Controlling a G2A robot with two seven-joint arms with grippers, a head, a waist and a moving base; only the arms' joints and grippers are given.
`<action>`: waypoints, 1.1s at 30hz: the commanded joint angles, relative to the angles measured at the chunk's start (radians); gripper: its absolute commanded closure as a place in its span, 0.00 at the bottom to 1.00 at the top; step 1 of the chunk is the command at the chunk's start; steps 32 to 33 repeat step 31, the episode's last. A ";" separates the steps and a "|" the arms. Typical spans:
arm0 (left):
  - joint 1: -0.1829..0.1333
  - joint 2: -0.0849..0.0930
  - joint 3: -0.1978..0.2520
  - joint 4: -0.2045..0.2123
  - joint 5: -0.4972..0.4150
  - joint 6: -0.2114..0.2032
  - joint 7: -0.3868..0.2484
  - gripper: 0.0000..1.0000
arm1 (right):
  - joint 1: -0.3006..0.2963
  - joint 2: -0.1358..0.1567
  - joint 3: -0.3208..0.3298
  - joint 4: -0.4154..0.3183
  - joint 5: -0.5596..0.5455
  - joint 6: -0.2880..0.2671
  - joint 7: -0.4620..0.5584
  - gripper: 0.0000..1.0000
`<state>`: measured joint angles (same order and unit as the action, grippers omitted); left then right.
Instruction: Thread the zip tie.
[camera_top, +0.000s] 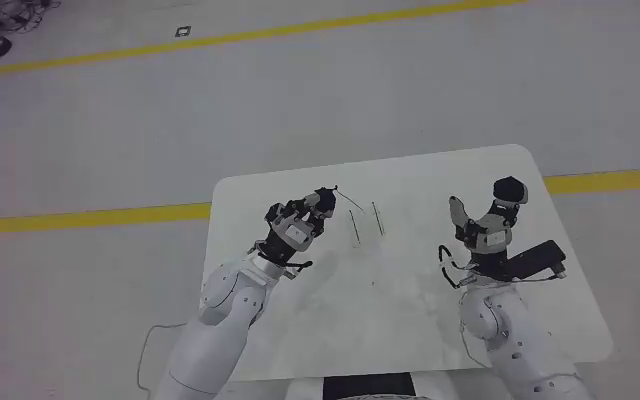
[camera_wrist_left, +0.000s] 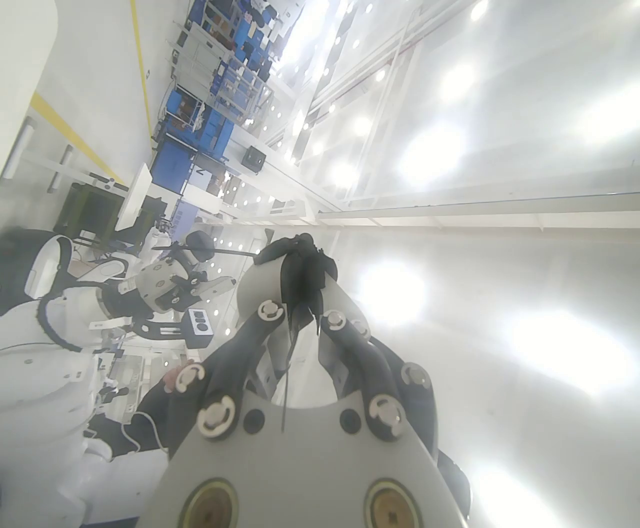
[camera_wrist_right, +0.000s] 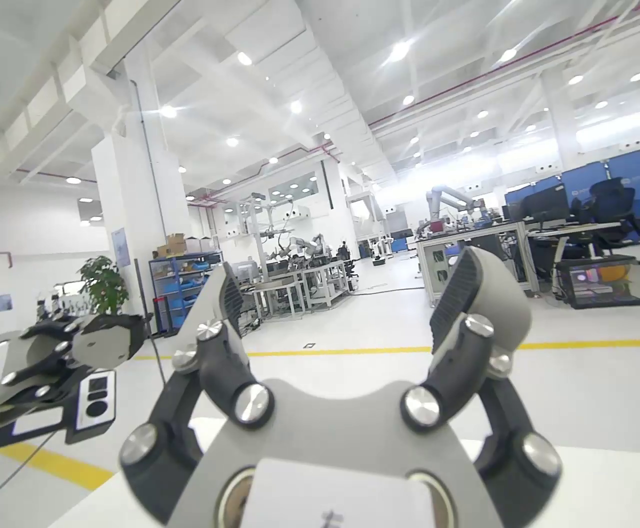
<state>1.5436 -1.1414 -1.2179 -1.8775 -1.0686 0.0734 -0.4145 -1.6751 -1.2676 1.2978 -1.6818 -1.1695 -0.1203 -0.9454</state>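
Pinching the zip tie (camera_top: 350, 199) in our clamped left gripper (camera_top: 326, 198), we are holding our right gripper (camera_wrist_right: 345, 272) spread open, two spare ties (camera_top: 355, 228) lying between them.

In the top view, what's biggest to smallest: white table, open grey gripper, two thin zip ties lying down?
White rounded table
Open grey right gripper
Two thin dark zip ties: they look alike.

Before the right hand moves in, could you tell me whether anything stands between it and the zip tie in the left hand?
Nothing visible does. The open right hand and the zip tie gripped by the left hand have only air between them; two more ties lie flat on the table nearby.
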 joint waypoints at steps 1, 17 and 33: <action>-0.001 -0.002 0.003 -0.006 -0.029 -0.004 -0.003 1.00 | 0.000 0.000 -0.001 0.000 -0.003 0.000 0.000 0.00; -0.007 -0.006 -0.029 0.010 -0.188 0.011 -0.136 1.00 | 0.000 0.000 -0.001 0.000 -0.003 0.000 0.000 0.00; -0.007 -0.006 -0.029 0.010 -0.188 0.011 -0.136 1.00 | 0.000 0.000 -0.001 0.000 -0.003 0.000 0.000 0.00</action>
